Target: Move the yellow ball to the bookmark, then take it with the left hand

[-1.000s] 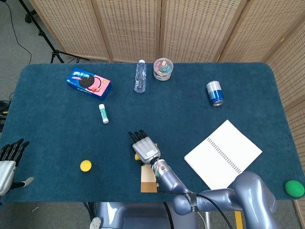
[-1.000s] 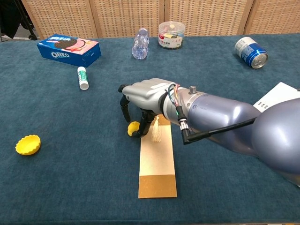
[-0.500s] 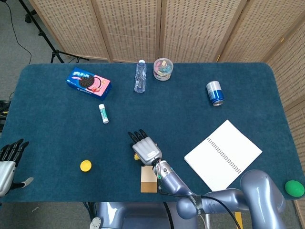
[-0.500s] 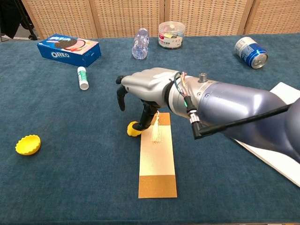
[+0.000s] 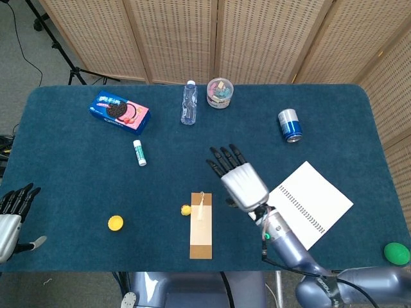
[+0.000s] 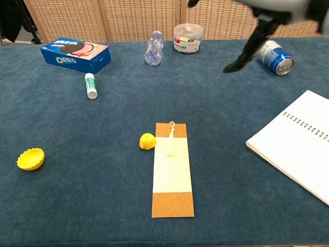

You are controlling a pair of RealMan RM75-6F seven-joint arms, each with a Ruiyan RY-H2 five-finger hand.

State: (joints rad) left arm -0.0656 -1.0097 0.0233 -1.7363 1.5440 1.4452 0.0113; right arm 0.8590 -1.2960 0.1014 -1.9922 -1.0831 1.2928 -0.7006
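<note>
Since the yellow ball (image 6: 147, 141) sits free on the worktop (image 6: 77, 206), just beside the bookmark (image 6: 172, 177) on its left edge, a careless approach could nudge it rolling away. Held above the worktop, the right hand (image 5: 241, 179) is spread and empty; the left hand (image 5: 11, 215), at the near-left edge with fingers apart, holds nothing and has a long reach that risks overshooting.
</note>
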